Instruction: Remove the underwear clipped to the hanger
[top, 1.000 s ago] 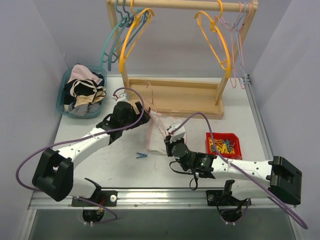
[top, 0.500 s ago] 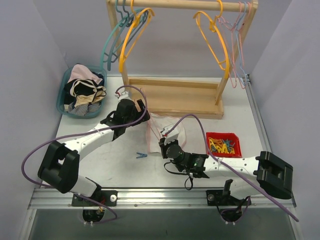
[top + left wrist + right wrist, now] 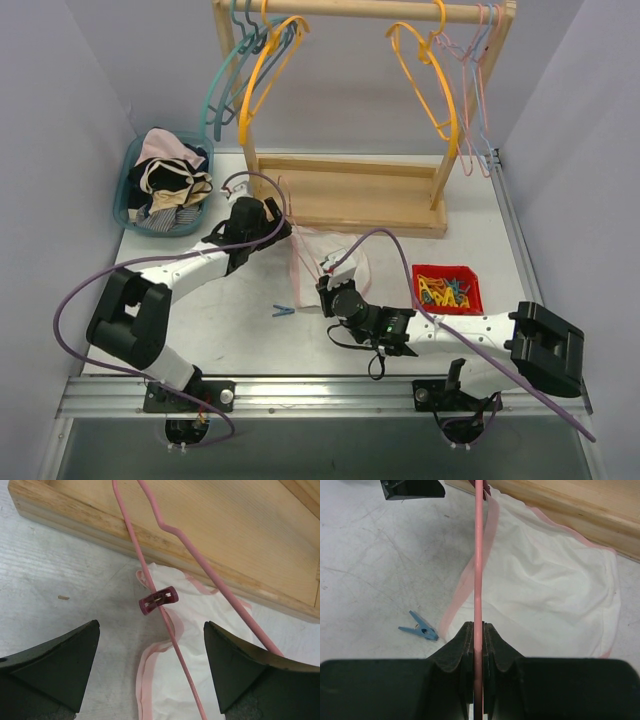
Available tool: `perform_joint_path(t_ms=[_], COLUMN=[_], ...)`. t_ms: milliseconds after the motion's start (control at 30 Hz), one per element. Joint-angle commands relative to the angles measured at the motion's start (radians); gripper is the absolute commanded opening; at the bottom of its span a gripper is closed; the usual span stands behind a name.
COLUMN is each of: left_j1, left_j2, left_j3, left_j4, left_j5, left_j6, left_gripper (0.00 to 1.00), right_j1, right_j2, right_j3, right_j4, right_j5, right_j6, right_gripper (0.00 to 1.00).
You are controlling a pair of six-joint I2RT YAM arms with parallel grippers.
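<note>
The right tool (image 3: 477, 630) clamps the pink hanger (image 3: 478, 555) wire; the pale underwear (image 3: 545, 580) lies on the bench (image 3: 365, 565) just ahead, to its right. The left tool (image 3: 151, 630), spread wide, hovers over the clip (image 3: 158, 600) holding it.

Bright, even, diffuse light with soft shadows; wrist views sharp mid-frame, near fingers (image 3: 50, 672) slightly soft.
</note>
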State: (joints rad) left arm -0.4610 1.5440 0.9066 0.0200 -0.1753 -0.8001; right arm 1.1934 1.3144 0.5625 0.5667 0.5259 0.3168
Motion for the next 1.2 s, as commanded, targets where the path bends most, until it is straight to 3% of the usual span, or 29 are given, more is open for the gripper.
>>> perform_joint_path(t_ms=[0, 133, 267, 667, 867, 1033, 1167], left_j1=[0.002, 0.01, 0.027, 0.079, 0.085, 0.099, 0.11], left_j2=[0.034, 0.065, 0.084, 0.117, 0.128, 0.139, 0.133], left_j3=[0.026, 0.025, 0.015, 0.011, 0.0, -0.011, -0.023], left_j4=[0.063, 0.086, 0.121, 0.167, 0.181, 0.196, 0.202], left_j5=[-0.013, -0.015, 0.008, 0.057, 0.079, 0.099, 0.112], left_j6=[-0.013, -0.03, -0.044, -0.068, -0.076, -0.093, -0.1], left_gripper=[0.94, 0.99, 0.86, 0.61, 0.4, 0.32, 0.12], right_j1=[0.012, 0.014, 0.014, 0.014, 0.014, 0.014, 0.015], right_j2=[0.006, 0.013, 0.017, 0.031, 0.034, 0.032, 0.032], right_j3=[0.023, 0.023, 0.024, 0.028, 0.03, 0.028, 0.027], right_j4=[0.056, 0.058, 0.058, 0.059, 0.059, 0.058, 0.055], right_j5=[0.017, 0.019, 0.022, 0.025, 0.031, 0.032, 0.042], right_j6=[0.01, 0.01, 0.01, 0.001, 0.001, 0.002, 0.004], right_gripper=[0.0, 0.0, 0.0, 0.0, 0.0, 0.0, 0.0])
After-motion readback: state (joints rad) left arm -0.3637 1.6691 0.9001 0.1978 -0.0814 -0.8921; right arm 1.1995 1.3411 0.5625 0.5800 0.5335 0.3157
